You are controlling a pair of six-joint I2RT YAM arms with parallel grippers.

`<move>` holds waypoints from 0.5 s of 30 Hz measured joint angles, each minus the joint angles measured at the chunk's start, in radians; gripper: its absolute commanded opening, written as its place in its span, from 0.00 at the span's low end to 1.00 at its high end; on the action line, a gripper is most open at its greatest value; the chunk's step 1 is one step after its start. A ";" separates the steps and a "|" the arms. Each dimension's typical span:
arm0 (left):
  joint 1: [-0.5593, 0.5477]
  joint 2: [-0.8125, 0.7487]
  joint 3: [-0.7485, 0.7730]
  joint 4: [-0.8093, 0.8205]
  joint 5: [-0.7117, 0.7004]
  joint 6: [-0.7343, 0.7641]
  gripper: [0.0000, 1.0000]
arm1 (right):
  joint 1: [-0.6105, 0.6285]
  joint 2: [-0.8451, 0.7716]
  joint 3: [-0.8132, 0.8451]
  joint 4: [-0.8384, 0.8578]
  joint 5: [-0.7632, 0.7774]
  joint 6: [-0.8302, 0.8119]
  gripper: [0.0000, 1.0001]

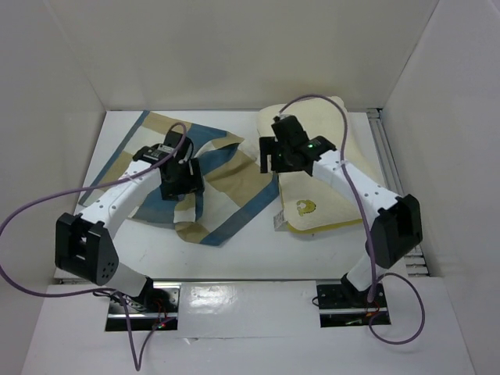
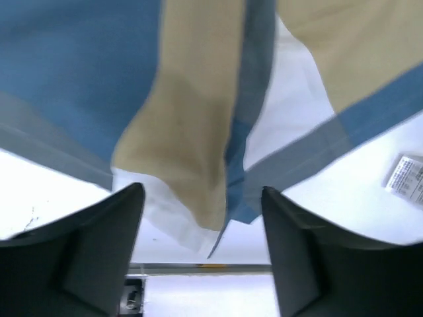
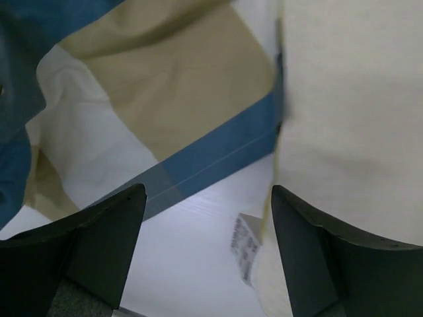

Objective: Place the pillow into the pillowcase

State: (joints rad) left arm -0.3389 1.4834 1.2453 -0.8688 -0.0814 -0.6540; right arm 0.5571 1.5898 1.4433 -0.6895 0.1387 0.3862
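**While both pincers stand open, pillow [image 1: 328,205] and pillowcase [image 1: 226,187] lie side by side**

Since neither arm grips anything, the pillowcase lies rumpled on the left half of the table [image 1: 250,250], its big checks folded over one another. The pillow lies flat to its right, with its left edge meeting the checked cloth near the middle.

The left gripper [image 2: 201,195] hangs over a tan-and-blue fold, its jaws wide apart and nothing between them. It is probably placed there to pick up one layer and open the case's mouth.

The right gripper [image 3: 208,195], its jaws equally wide and empty, sits above the line where pillow and case meet. The white tag [image 3: 244,251] shows just below it. That position suits taking the pillow's edge to feed it in.

Which side of the case is open cannot be made out.
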 measured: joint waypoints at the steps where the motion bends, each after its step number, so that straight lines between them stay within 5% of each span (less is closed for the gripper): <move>1: 0.016 -0.001 0.013 -0.014 -0.016 0.003 0.96 | 0.020 0.026 0.000 0.013 -0.021 -0.002 0.85; 9: 0.332 -0.070 0.024 -0.038 -0.080 -0.011 0.98 | 0.259 0.199 -0.027 0.120 -0.116 0.011 0.93; 15: 0.423 -0.071 -0.205 -0.001 0.013 -0.043 0.99 | 0.483 0.277 -0.027 0.182 -0.121 -0.004 0.97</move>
State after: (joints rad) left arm 0.0841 1.4124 1.0405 -0.8700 -0.0685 -0.6975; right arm 1.0405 1.8668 1.4162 -0.5072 0.0181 0.3824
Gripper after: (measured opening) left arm 0.993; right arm 0.968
